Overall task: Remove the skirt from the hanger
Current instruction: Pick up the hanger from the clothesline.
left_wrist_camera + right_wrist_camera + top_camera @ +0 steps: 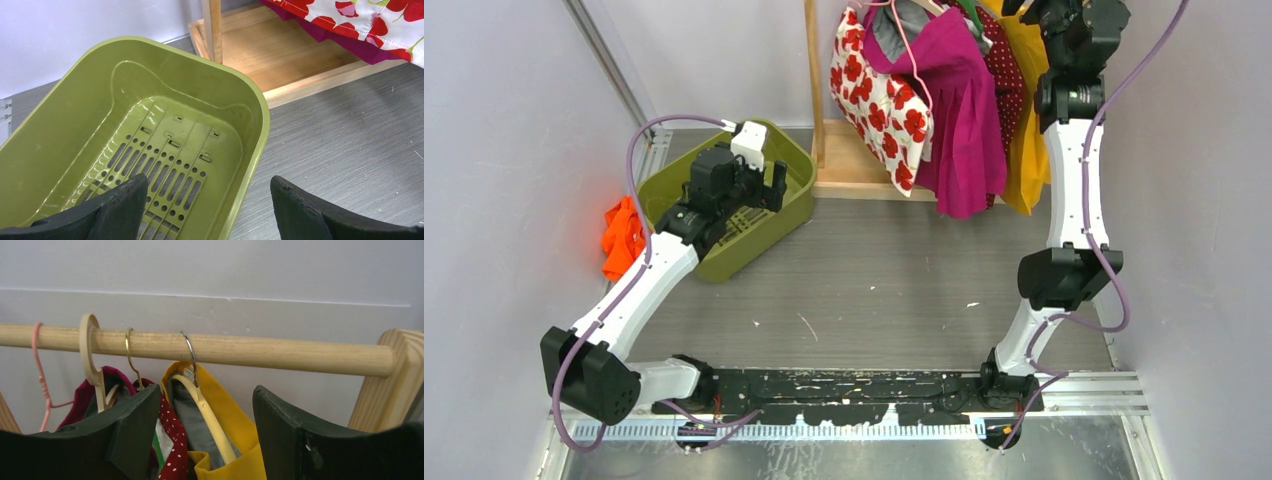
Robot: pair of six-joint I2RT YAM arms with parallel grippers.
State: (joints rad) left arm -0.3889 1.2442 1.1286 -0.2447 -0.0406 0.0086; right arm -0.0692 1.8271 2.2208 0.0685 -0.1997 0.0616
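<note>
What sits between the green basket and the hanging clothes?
The rack's wooden post and its flat wooden base stand between the green basket and the hanging clothes, seen in the top external and left wrist views.

An olive-green basket lies under the black left gripper. Before the right gripper hang a yellow garment, a red white-dotted garment, a magenta skirt and a white skirt with red flowers.

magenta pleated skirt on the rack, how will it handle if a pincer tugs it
Probably floppy: the magenta pleated skirt hangs in soft folds, so it should sag from any grip. Likely light, being thin cloth. A tug may swing its cream hanger on the wooden rail.
</note>
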